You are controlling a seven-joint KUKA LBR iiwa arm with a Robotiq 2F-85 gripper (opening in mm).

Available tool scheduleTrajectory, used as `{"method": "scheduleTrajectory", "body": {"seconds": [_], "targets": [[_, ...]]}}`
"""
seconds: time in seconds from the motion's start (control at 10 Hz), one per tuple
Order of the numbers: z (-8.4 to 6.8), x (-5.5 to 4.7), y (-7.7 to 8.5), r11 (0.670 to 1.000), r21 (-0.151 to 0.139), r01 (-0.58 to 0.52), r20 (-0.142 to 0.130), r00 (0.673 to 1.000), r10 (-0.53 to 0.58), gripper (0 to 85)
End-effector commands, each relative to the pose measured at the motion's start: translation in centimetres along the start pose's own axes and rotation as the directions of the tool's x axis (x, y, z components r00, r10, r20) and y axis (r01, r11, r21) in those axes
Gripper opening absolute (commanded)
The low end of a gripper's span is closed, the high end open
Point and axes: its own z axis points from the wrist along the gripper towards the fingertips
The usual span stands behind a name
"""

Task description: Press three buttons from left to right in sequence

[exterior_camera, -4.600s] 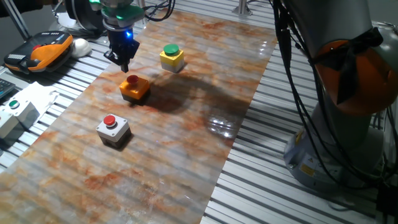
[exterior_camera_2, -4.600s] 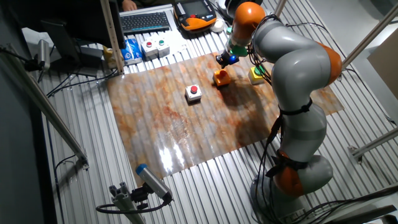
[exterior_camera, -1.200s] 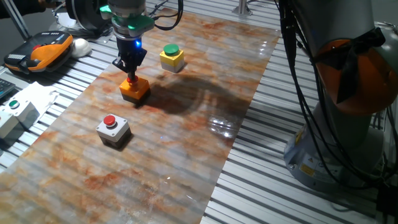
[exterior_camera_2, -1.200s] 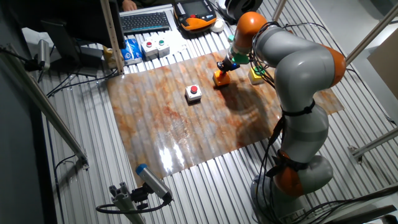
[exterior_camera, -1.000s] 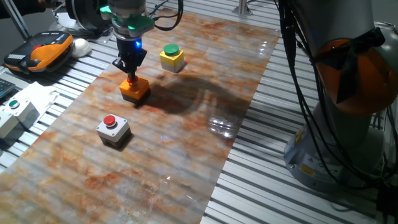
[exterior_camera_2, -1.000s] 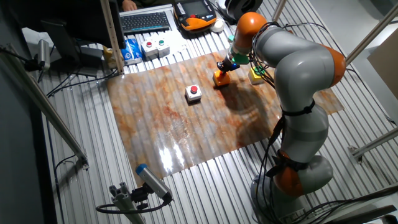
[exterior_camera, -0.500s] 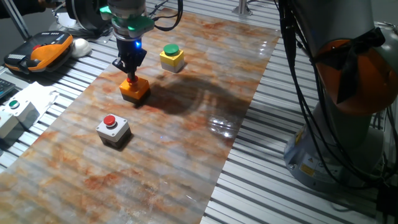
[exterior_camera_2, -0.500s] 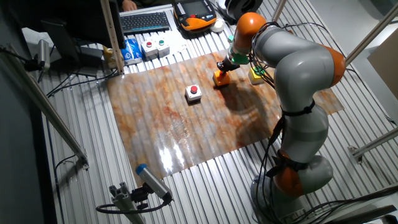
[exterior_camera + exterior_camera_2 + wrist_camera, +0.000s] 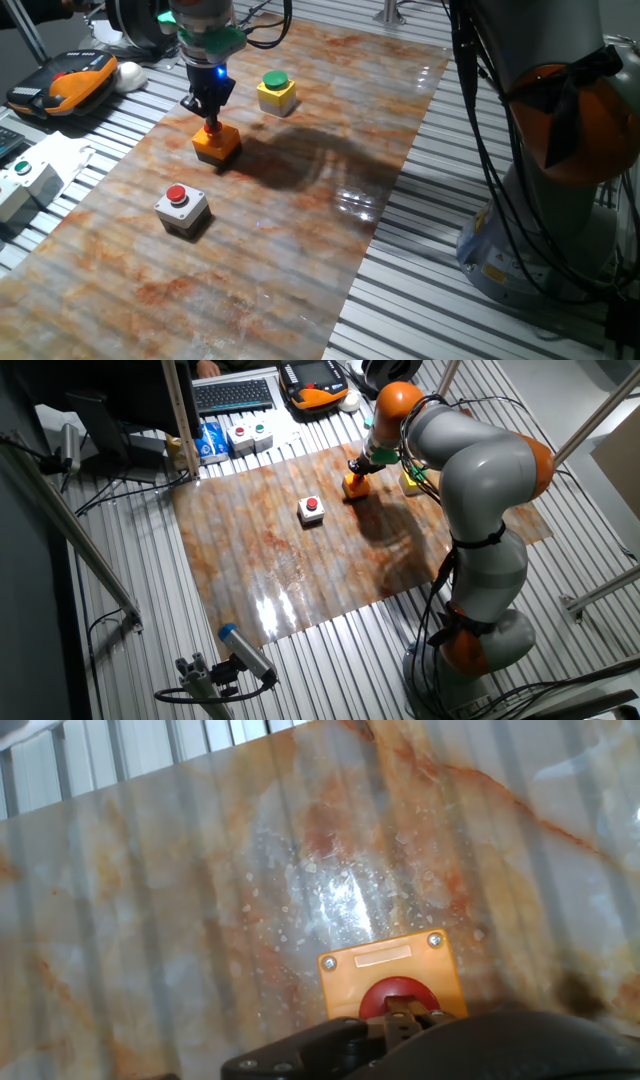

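Three button boxes stand in a diagonal row on the marbled mat (image 9: 300, 230). The grey box with a red cap (image 9: 182, 208) (image 9: 312, 510) is nearest the front left. The orange box (image 9: 218, 143) (image 9: 354, 487) (image 9: 390, 968) is in the middle. The yellow box with a green cap (image 9: 277, 92) is farthest back. My gripper (image 9: 211, 124) (image 9: 357, 472) (image 9: 401, 1011) points straight down over the orange box, its fingertips together and touching the red cap. In the hand view the fingers cover part of that cap.
A white box with a small green button (image 9: 25, 180) sits off the mat at the left. An orange-black pendant (image 9: 70, 80) and a white mouse (image 9: 130, 73) lie at the back left. A keyboard (image 9: 235, 395) lies behind the mat. The robot base (image 9: 560, 210) and its cables stand at the right.
Since 4.6 s ago the gripper has come forward and down from behind the orange box onto its red cap. Over the last second it has barely moved.
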Motion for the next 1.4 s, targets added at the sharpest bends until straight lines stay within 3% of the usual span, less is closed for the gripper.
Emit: {"method": "scheduleTrajectory", "body": {"seconds": [0.0, 0.7, 1.3], "targets": [[0.01, -0.03, 0.01, 1.000, 0.009, 0.003, 0.004, 1.000, -0.003, 0.0], [0.09, -0.06, 0.02, 0.999, 0.038, 0.018, 0.014, 1.000, -0.019, 0.0], [0.52, -0.08, 0.06, 0.999, 0.038, 0.020, 0.019, 1.000, -0.021, 0.0]]}}
